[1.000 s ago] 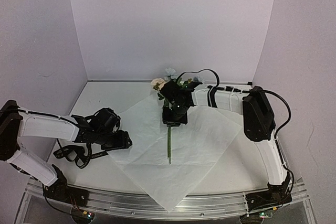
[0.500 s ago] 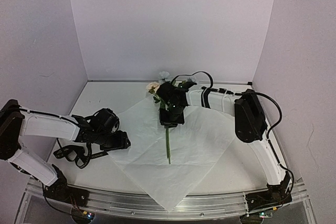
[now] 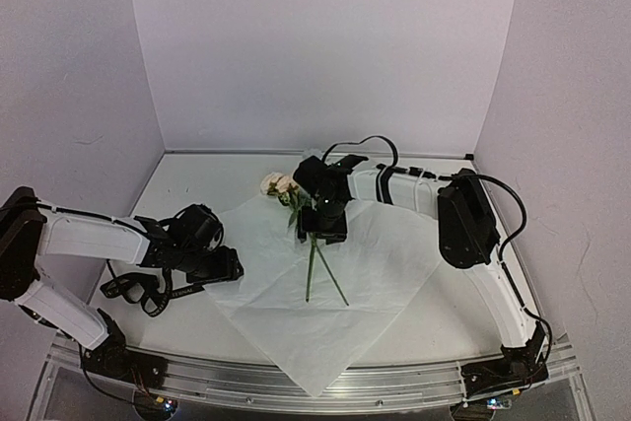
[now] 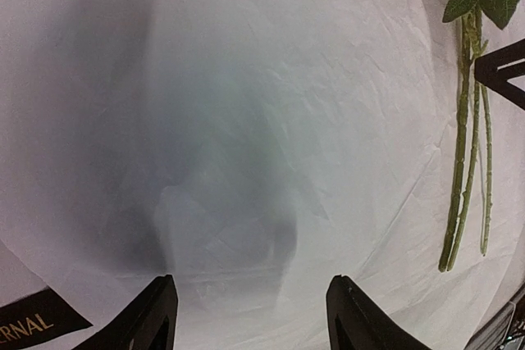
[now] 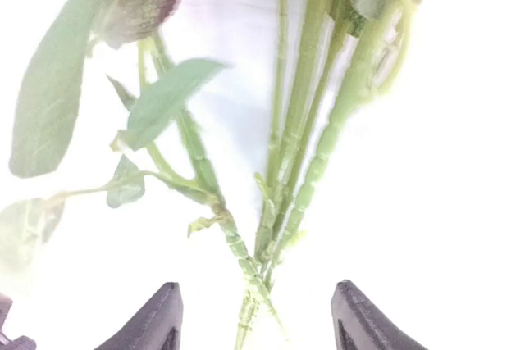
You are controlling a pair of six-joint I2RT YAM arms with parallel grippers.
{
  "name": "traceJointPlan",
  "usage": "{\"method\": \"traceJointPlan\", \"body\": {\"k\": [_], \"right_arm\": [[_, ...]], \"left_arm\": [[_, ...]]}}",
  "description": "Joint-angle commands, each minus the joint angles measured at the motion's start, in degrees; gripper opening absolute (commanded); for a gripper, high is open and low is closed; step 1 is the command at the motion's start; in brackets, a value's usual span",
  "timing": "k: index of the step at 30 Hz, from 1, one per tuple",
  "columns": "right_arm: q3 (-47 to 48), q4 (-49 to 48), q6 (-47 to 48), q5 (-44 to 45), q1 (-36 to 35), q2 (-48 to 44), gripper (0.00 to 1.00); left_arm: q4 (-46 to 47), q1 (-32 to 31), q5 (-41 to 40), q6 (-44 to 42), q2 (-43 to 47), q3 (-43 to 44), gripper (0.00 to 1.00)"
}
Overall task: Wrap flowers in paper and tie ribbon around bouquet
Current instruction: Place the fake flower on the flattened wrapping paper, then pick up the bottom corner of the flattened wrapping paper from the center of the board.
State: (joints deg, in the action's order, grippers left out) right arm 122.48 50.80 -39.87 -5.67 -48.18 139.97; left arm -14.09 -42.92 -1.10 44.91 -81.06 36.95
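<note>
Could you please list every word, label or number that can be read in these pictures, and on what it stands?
"ERNAL": pale letters on the black ribbon, left wrist view, lower left; the frame edge cuts off the word's start.
Ribbon lettering in the top view: too small to read.
Pale strokes on a black piece, left wrist view, right edge: not readable.

White paper (image 3: 386, 255), green-stemmed cream-pink flowers (image 3: 312, 268)
</note>
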Motion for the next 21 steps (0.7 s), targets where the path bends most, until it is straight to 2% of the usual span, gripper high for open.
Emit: {"method": "traceJointPlan", "body": {"k": [1,4,7,12,17,21], "right_arm": [[-1.5,1.6,-2.3,-0.8,0.0,-7.7,0.74],[-6.1,1.6,-1.1,-3.7,-0.1,-12.6,0.79],[-13.4,1.5,3.8,-4.5,-0.9,-19.8,0.85],[-28.7,-2.0,13.9,-3.5,-3.8,-32.9,0.86],[-43.1,-7.2,23.5,-1.1,-8.2,-43.4,0.87],[-50.4,-9.2,30.7,1.6,-13.0,-48.3,0.87]], "left_arm": [[-1.3,0.4,-0.1,-0.1,1.0,2.0,0.64],[-2.0,0.4,0.6,0.9,2.8,2.0,0.64],[-3.0,0.4,0.7,4.2,7.0,0.2,0.64],[-7.3,-0.6,-0.3,12.5,15.0,-4.8,0.66],[-10.7,-7.7,-2.7,23.5,22.1,-9.3,0.68],[-10.6,-15.0,-1.9,29.1,22.8,-11.2,0.70]]}}
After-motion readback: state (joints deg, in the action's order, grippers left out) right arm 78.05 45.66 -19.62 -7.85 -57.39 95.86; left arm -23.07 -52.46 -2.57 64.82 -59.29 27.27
